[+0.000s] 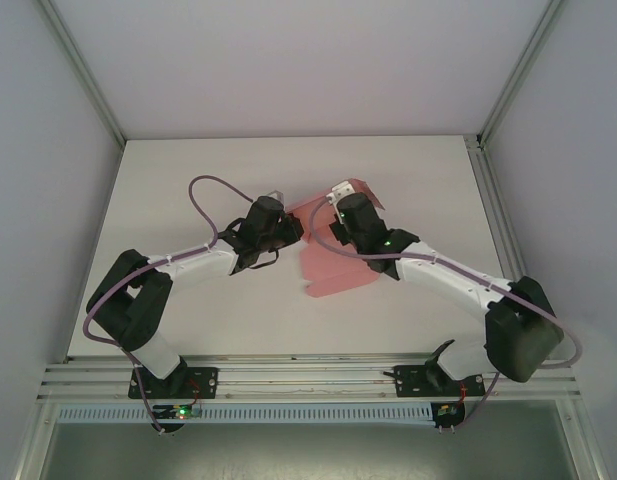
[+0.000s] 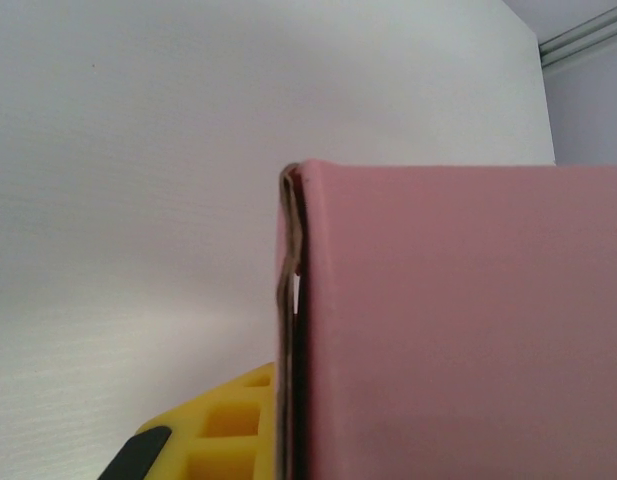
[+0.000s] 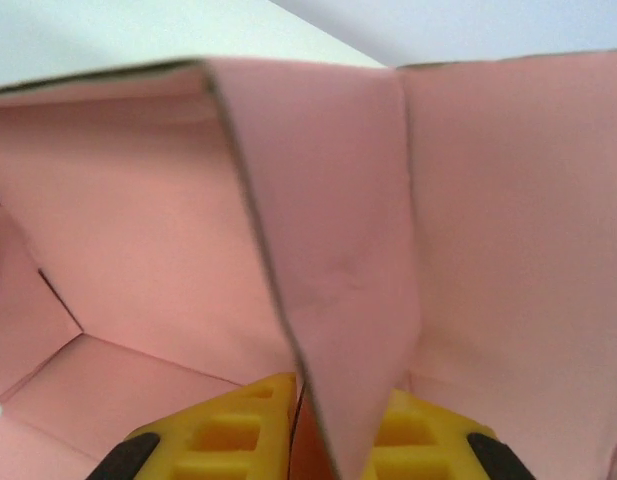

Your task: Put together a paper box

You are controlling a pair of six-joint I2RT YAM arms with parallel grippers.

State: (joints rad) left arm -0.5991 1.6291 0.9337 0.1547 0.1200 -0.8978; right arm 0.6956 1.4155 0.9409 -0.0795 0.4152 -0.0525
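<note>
The paper box is a pink card sheet lying partly folded in the middle of the white table, its far flaps raised between the two arms. My left gripper holds its left edge. In the left wrist view one yellow finger presses against the doubled card edge, and the pink panel hides the other finger. My right gripper is at the far flaps. In the right wrist view a pink flap runs down between both yellow fingers, which are shut on it, with the box's inner walls around.
The white table has bare room to the left, right and far side of the sheet. Grey enclosure walls and aluminium posts ring the table. Both arms' cables loop above the surface.
</note>
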